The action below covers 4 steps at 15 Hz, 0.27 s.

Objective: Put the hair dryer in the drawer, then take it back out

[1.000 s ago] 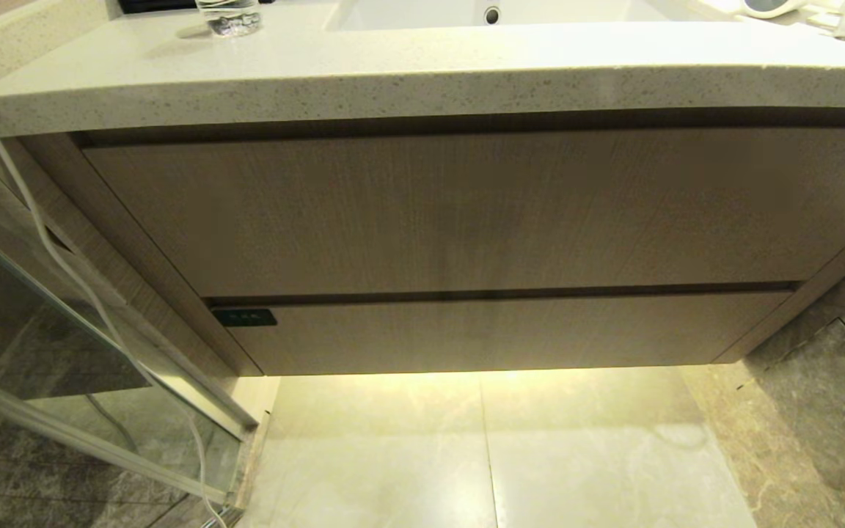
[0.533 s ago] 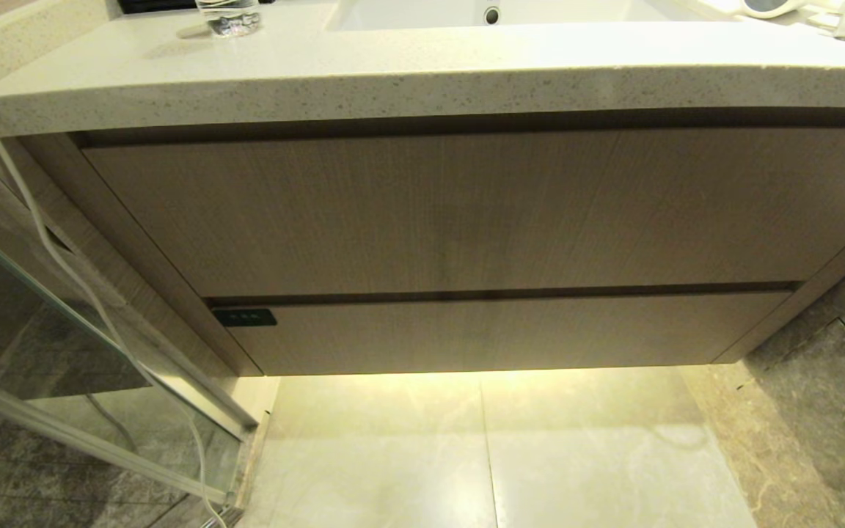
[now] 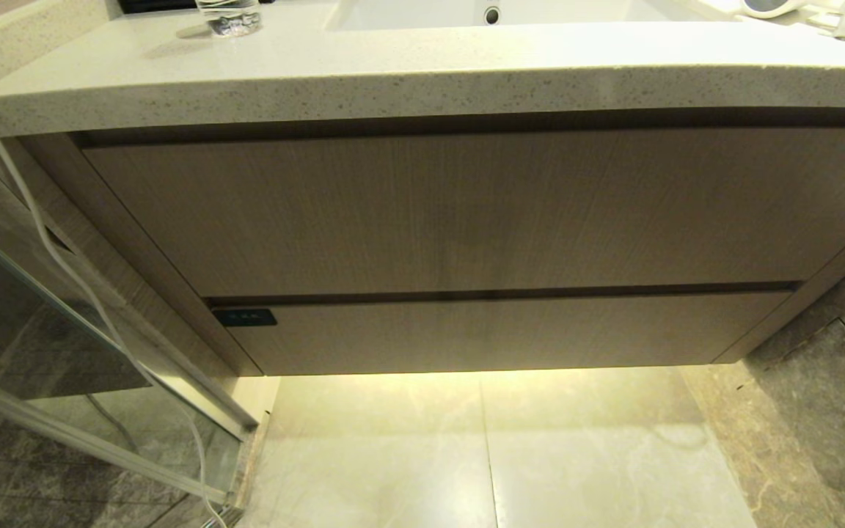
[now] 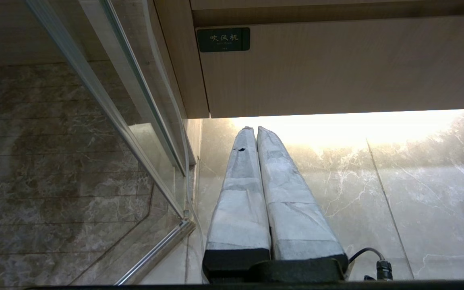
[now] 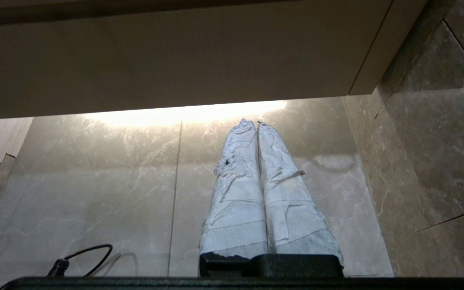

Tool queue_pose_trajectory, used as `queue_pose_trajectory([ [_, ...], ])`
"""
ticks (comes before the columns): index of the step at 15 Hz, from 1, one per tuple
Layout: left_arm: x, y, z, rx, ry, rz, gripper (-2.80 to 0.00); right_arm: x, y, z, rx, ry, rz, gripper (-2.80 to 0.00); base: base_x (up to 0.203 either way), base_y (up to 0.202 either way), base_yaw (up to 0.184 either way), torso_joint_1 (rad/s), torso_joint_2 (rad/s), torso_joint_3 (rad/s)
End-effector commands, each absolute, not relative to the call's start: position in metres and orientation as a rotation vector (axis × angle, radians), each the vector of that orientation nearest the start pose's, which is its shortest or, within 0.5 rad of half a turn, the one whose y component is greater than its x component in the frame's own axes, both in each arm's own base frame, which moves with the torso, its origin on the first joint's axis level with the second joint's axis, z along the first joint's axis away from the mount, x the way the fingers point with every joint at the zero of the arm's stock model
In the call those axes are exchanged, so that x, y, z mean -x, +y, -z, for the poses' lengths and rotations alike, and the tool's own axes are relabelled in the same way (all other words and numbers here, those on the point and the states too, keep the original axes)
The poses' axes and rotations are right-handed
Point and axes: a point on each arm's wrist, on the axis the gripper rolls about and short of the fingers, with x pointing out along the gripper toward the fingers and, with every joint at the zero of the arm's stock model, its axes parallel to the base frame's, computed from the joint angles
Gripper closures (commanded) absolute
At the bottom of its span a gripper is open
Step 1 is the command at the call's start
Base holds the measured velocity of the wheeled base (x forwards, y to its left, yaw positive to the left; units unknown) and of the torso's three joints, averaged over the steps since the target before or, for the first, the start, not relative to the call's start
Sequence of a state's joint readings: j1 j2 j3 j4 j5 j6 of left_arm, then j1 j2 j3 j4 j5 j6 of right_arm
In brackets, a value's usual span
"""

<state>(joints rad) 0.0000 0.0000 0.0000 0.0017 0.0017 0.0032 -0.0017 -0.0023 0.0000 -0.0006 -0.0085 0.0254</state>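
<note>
While both end effectors, left (image 4: pixel 255 129) and right (image 5: pixel 255 122), hang pressed together and empty above the floor, the drawer (image 3: pixel 503 334) is shut and handleless, so fingertips may slip. The hair dryer (image 3: pixel 771 7) lies at the tabletop's (image 3: pixel 364 81) far right corner, cord liable to snag.

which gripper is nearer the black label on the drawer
Left. The left gripper, shut, sits low in front of the drawer's label end. The right gripper, also shut, sits low near the drawer's opposite end, with no label in its view.
</note>
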Motion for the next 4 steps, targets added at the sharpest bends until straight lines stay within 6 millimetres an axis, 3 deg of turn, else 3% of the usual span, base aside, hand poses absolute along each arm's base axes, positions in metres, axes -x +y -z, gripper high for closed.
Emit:
queue_pose_trajectory([
  [1,0.0228,0.0000,-0.0753,-0.003,0.002,-0.002,0.00,0.0227,-0.0001,-0.0751,-0.021,0.001,0.008,0.00,0.000,0.000,0.000,0.000,0.00,0.000],
  [4,0.0228,0.0001,-0.0753,-0.003,0.002,-0.003,0.00,0.0227,-0.0001,-0.0752,-0.020,0.000,0.006,0.00,0.000,0.000,0.000,0.000,0.00,0.000],
])
